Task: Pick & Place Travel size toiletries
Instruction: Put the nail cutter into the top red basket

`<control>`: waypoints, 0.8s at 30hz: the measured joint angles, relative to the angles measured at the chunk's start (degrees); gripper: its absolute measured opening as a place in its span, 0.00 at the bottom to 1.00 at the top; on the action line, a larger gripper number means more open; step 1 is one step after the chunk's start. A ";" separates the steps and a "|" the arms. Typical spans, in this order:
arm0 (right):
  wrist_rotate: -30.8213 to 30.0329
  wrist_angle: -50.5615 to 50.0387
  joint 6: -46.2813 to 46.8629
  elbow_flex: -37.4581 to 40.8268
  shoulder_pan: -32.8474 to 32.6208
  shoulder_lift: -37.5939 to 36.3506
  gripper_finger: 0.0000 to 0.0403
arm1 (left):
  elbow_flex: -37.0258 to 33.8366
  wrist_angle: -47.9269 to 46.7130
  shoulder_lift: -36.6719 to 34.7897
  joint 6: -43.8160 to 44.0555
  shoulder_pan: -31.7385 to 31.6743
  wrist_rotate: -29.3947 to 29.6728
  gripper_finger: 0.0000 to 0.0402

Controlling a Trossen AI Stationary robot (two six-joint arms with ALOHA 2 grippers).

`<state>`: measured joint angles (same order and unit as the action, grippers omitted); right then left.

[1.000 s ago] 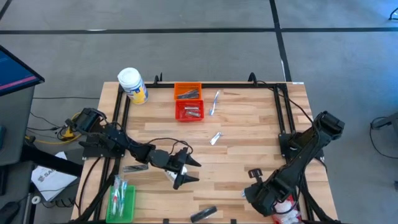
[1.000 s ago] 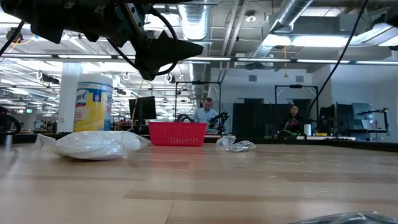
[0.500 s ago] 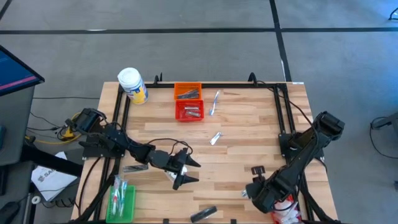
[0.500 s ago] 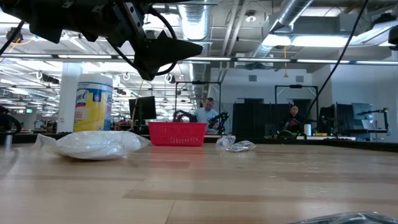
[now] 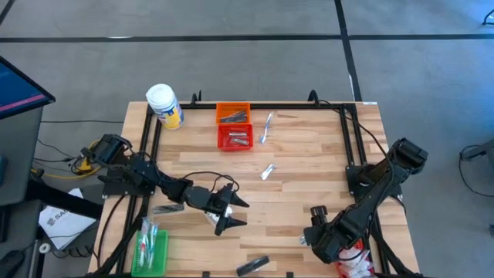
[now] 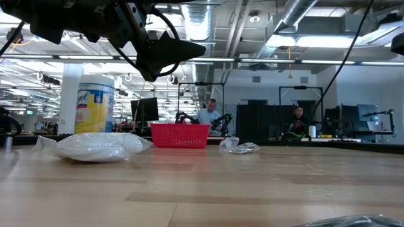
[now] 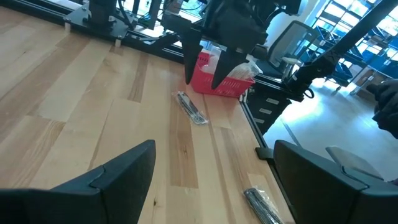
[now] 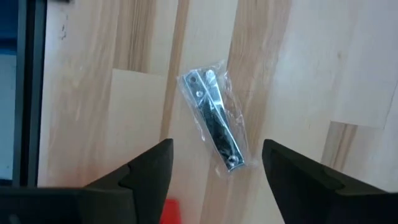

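Only one label is seen, on the white jar (image 6: pixel 95 104) at the left of the low view; its blue lettering possibly reads "Lysol".

Bare wood mid-table (image 5: pixel 309 166), red basket (image 5: pixel 235 137) and orange basket (image 5: pixel 232 113) crowding the far edge

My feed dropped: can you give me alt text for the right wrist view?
A clear-wrapped metal nail clipper lies on the bare wooden table, framed between the right hand's two open dark fingers, which are not touching it.
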<state>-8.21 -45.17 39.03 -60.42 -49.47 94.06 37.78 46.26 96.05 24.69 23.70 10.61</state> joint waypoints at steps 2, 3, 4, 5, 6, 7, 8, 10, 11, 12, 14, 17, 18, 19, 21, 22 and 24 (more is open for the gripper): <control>-0.68 0.21 0.00 0.00 0.00 0.00 0.59 | 0.00 0.00 0.00 0.00 0.00 0.00 0.79; -0.77 0.30 0.00 0.00 0.00 0.00 0.59 | 0.00 0.00 0.00 0.00 0.00 0.00 0.79; -0.79 0.30 0.00 0.00 0.00 0.00 0.58 | 0.00 0.00 0.00 0.01 0.00 0.00 0.79; -0.81 0.25 0.00 0.00 0.00 0.00 0.58 | 0.00 0.00 0.00 0.00 0.00 0.00 0.79; -0.85 0.27 0.00 0.00 0.00 0.00 0.58 | 0.00 0.00 0.00 0.02 0.00 0.00 0.79; -0.85 0.27 -0.08 0.00 0.00 0.00 0.57 | 0.00 0.00 0.00 0.00 0.00 0.00 0.79; -0.89 0.27 -0.23 0.00 0.00 0.00 0.57 | 0.00 0.00 0.00 0.00 0.00 0.00 0.79; -1.34 0.27 -0.35 0.00 0.00 0.00 0.57 | 0.00 0.01 0.00 0.01 0.00 0.00 0.79; -1.73 0.27 -0.39 0.00 0.00 0.00 0.57 | 0.00 0.00 0.00 0.02 0.00 0.00 0.79; -2.30 0.25 -0.42 0.00 0.00 0.00 0.57 | 0.00 0.00 0.00 0.00 0.00 0.01 0.79; -2.73 0.24 -0.44 0.00 0.00 0.00 0.57 | 0.00 0.01 0.00 0.01 0.00 0.01 0.79; -3.86 0.25 -0.44 0.00 0.00 0.00 0.56 | 0.00 0.00 0.00 0.01 0.00 0.00 0.79; -3.89 0.25 -0.44 0.00 -0.01 0.00 0.56 | 0.00 0.01 0.00 0.01 0.00 0.00 0.79; -3.90 0.26 -0.44 0.00 -0.11 0.00 0.55 | 0.00 0.00 0.00 0.01 0.00 0.01 0.79; -3.91 0.81 -0.51 0.00 -0.35 0.00 0.55 | 0.00 0.00 0.00 0.00 0.00 0.00 0.79; -3.91 1.28 -0.61 0.00 -0.37 0.00 0.54 | 0.00 0.00 0.00 0.01 0.00 0.00 0.79; -3.91 1.45 -0.61 0.00 -0.37 0.00 0.53 | 0.00 0.00 0.00 0.00 0.00 0.02 0.79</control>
<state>-12.12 -43.72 38.41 -60.42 -49.84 94.06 37.78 46.26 96.05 24.69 23.70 10.63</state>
